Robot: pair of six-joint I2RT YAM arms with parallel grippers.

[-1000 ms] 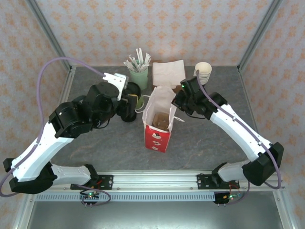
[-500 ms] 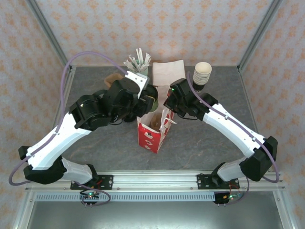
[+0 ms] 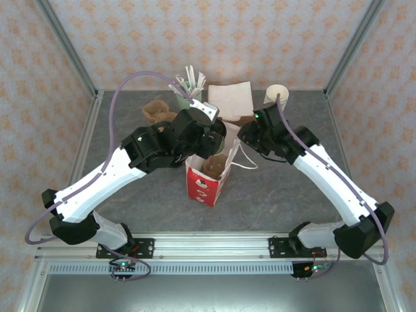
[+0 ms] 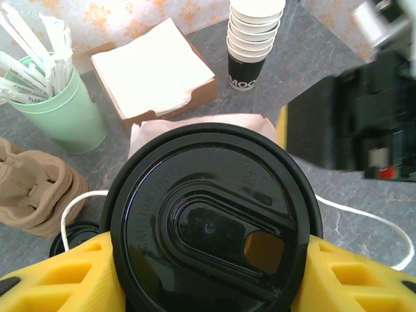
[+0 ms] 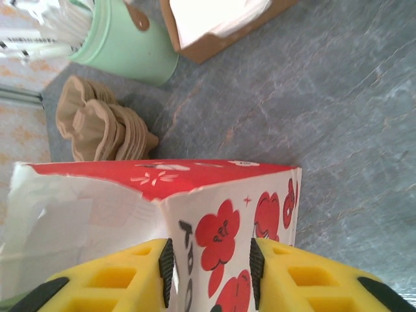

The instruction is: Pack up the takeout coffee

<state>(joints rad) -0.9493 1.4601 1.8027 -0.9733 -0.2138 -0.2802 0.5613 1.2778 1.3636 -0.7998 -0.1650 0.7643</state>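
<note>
Left wrist: takeout coffee (image 4: 211,227) clamped in left tool (image 4: 211,276) above bag (image 4: 195,123); right tool (image 5: 209,263) parted astride bag rim.

We see walls (image 3: 214,39) papered in pale pink with an orange floral repeat, rising behind a grey, stone-veined tabletop (image 3: 286,195). Aluminium posts (image 3: 68,45) slant up at the back corners, and a metal rail (image 3: 214,244) runs along the near edge. The light is even and soft.

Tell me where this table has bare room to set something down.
Bare: the table strip between the red bag and the near rail, and the corner right of the cup stack. Crowded: the back edge, with brown holders, green cup, napkin box. Arms overhang the middle.
</note>
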